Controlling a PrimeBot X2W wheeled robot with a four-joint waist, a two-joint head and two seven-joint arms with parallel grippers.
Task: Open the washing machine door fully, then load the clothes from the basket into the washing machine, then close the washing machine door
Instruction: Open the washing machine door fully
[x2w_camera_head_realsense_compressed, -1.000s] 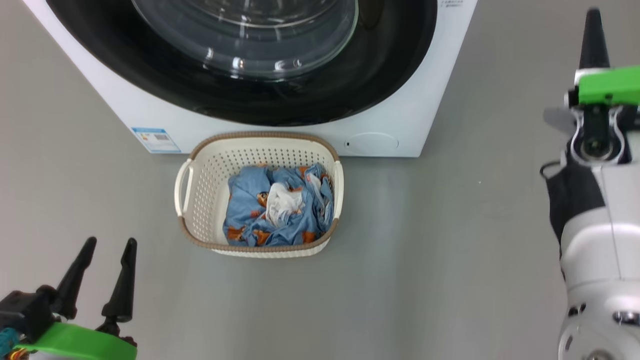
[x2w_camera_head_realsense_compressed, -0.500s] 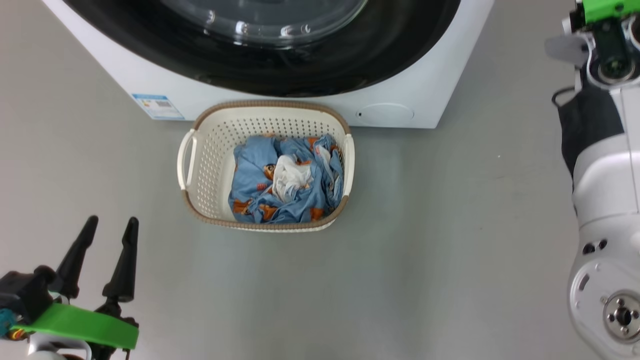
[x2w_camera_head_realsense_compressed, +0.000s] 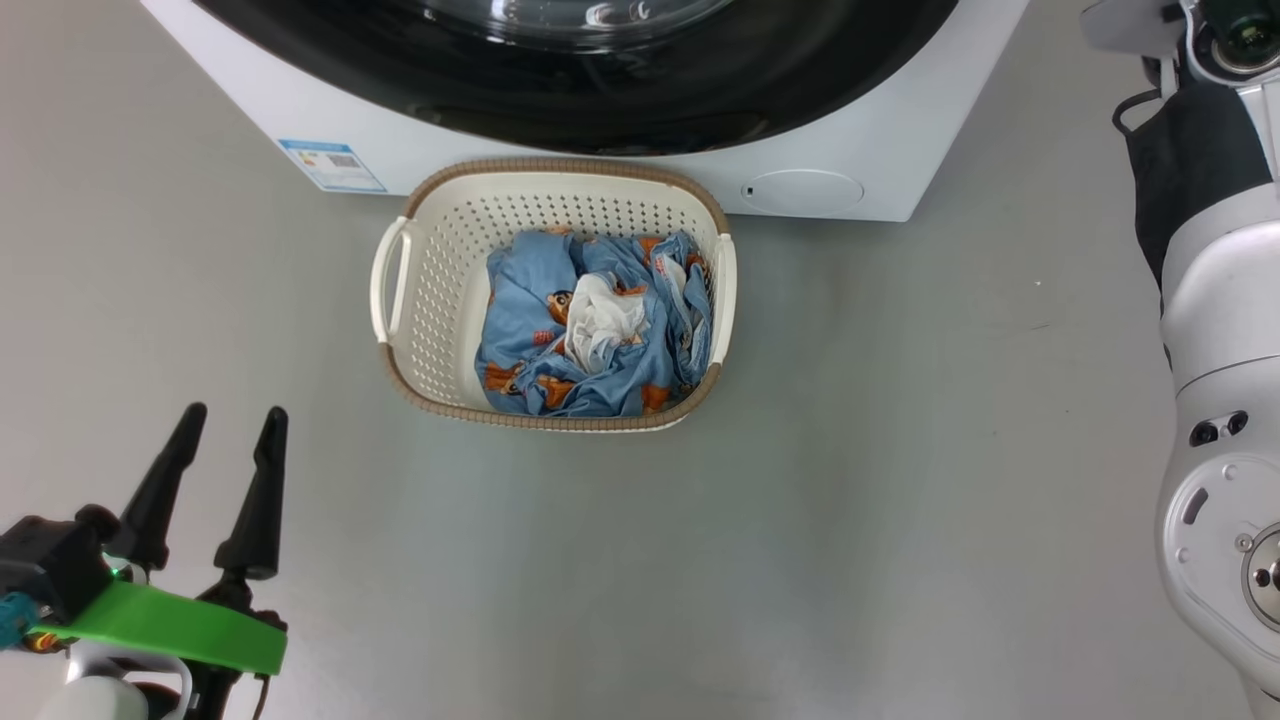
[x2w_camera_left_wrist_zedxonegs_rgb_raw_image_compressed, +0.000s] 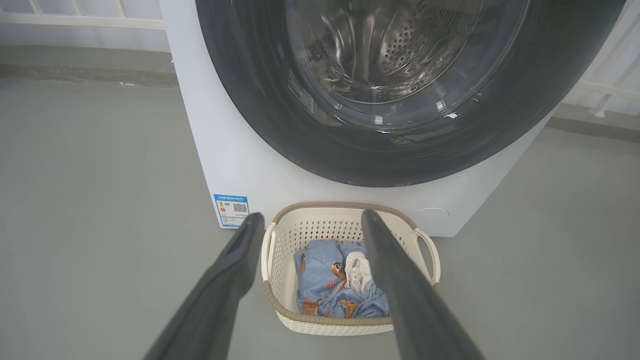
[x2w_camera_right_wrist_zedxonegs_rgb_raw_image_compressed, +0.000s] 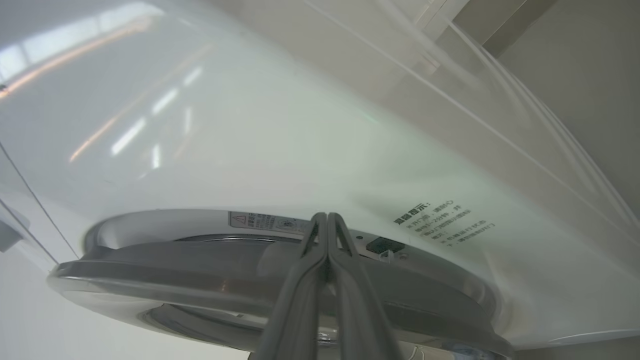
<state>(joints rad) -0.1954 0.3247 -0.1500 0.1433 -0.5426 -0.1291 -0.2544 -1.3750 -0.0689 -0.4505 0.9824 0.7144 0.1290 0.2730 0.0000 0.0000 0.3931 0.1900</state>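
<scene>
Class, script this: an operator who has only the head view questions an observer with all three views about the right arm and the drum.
Operator: My view cuts off the right arm. How are its jaws?
Observer: The right gripper has its jaws pressed shut, tips by the washing machine door rim.
Operator: Anything in the drum?
Observer: Through the door glass, the left wrist view shows the steel drum, bare where visible.
</scene>
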